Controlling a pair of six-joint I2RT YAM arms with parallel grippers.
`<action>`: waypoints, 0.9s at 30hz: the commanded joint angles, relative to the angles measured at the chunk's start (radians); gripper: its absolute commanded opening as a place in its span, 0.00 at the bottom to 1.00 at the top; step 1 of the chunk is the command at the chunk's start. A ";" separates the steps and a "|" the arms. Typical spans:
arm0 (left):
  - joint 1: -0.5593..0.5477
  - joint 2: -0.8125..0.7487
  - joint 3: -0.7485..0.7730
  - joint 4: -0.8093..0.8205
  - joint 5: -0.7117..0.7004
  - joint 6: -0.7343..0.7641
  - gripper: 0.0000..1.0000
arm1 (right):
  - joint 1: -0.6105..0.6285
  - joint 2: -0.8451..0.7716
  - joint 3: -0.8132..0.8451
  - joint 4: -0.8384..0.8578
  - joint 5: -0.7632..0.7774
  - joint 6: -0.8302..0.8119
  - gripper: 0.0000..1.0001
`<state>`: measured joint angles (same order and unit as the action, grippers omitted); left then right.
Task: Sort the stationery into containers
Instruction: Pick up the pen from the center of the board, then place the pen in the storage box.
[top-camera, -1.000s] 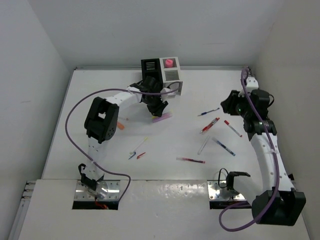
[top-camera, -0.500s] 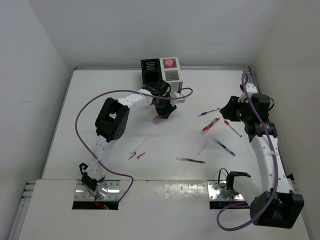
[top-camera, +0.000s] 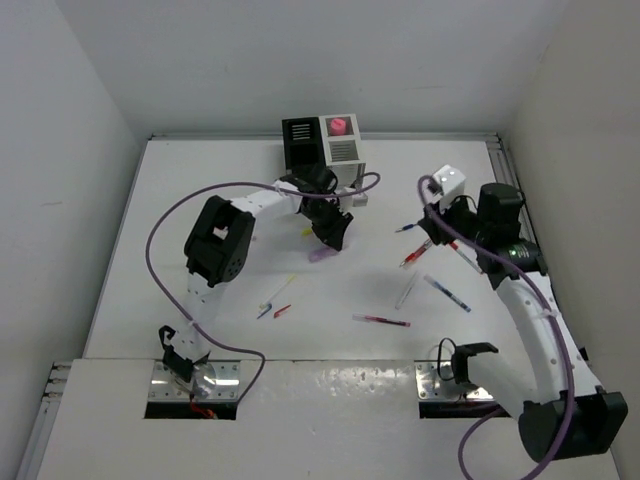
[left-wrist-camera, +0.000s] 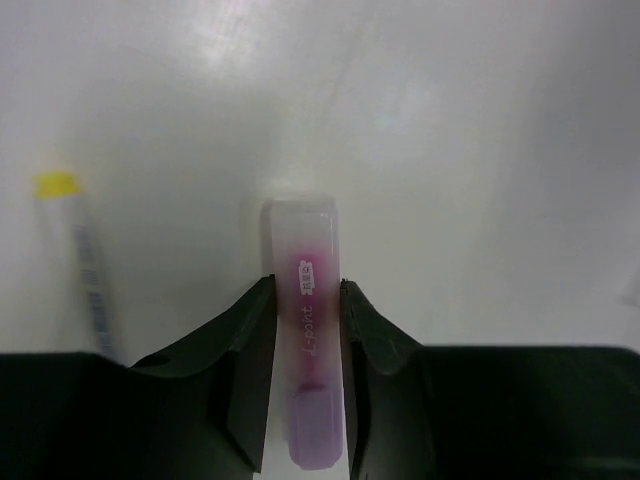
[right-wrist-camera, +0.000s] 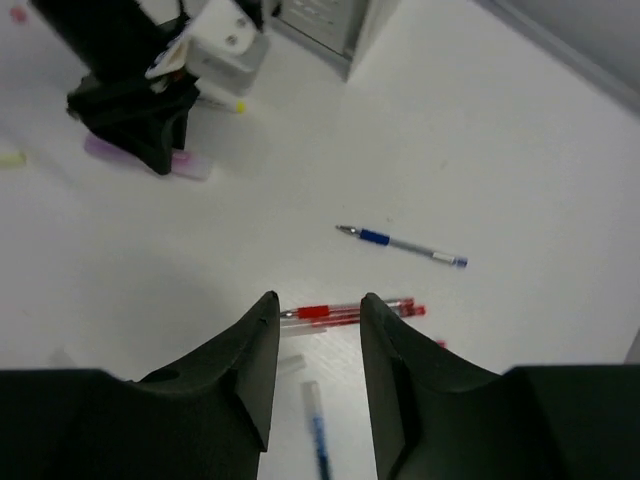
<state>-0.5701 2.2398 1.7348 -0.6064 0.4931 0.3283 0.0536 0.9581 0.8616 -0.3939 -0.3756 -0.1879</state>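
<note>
My left gripper (top-camera: 331, 238) is shut on the lilac marker (top-camera: 322, 254), low over the table in front of the containers. In the left wrist view the marker (left-wrist-camera: 305, 310) stands out past the gripper (left-wrist-camera: 305, 300), clamped between both jaws. The joined black holder (top-camera: 300, 143) and white holder (top-camera: 344, 148) stand at the back, with a pink piece (top-camera: 338, 126) in the white one. My right gripper (top-camera: 436, 228) is open and empty well above two red pens (right-wrist-camera: 345, 313); its jaws (right-wrist-camera: 318, 310) point toward them. A blue pen (right-wrist-camera: 400, 243) lies just beyond.
More pens lie scattered: a red one (top-camera: 381, 320), a clear one (top-camera: 407, 291), a blue-and-white one (top-camera: 450, 294), a red-and-white one (top-camera: 465, 257), and small bits (top-camera: 272, 308) at left centre. A yellow-capped pen (left-wrist-camera: 85, 260) lies left of the marker. Walls ring the table.
My left gripper has carried the lilac marker a little toward the near side. My right arm has swung left and forward, bringing its open gripper over the red pens.
</note>
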 joint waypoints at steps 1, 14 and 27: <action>0.047 -0.127 -0.053 0.037 0.369 -0.289 0.00 | 0.115 -0.033 0.042 -0.008 -0.048 -0.413 0.39; 0.157 -0.411 -0.323 0.313 0.371 -1.100 0.00 | 0.664 0.278 0.382 -0.417 -0.020 -1.065 0.65; 0.200 -0.480 -0.458 0.405 0.467 -1.203 0.00 | 0.789 0.585 0.554 -0.485 -0.014 -1.228 0.66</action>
<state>-0.3916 1.8324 1.2781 -0.2626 0.9081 -0.8227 0.8482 1.5215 1.3590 -0.8471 -0.3882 -1.3384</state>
